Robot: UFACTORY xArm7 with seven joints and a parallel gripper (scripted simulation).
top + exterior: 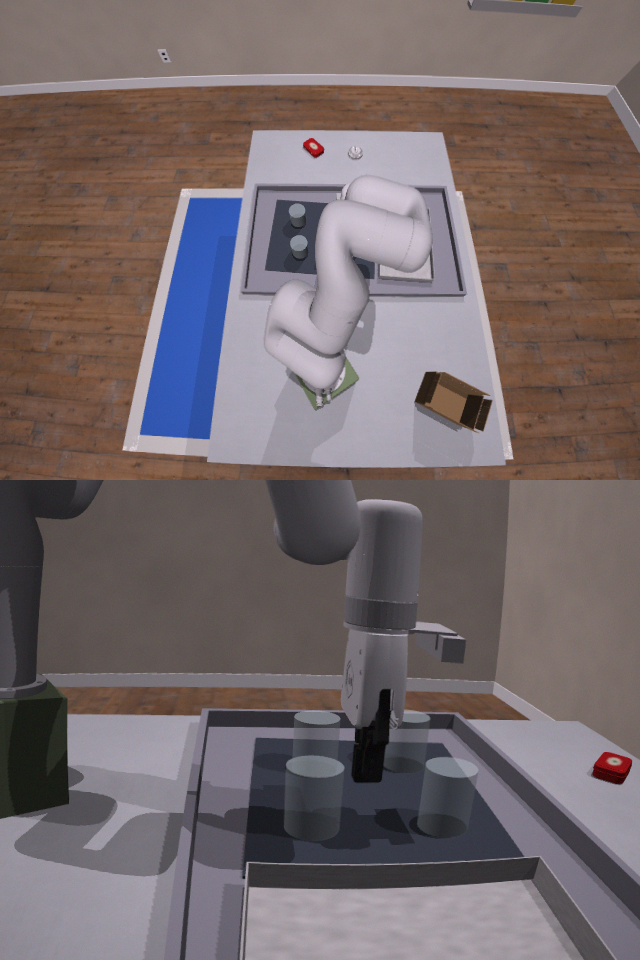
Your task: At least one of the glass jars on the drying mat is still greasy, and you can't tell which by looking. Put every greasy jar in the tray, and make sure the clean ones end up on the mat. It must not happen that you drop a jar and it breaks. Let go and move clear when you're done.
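Several clear glass jars stand upright on the dark drying mat (pixel 377 800): front left (pixel 314 797), back left (pixel 316 735), back right (pixel 410 740) and front right (pixel 447 796). My gripper (pixel 367 774) is shut and empty. It points straight down, low over the middle of the mat between the jars, and touches none of them. The pale tray (pixel 403 919) lies just in front of the mat. In the overhead view two jars (pixel 297 214) (pixel 298 246) show on the mat (pixel 294 235). My arm hides the gripper, the other jars and most of the tray (pixel 408 274) there.
Mat and tray sit inside a grey walled basin. A red box (pixel 313 146) (pixel 612 767) and a small white object (pixel 355 152) lie behind it. An open cardboard box (pixel 453 400) lies at the front right. A blue panel (pixel 191 315) runs along the left.
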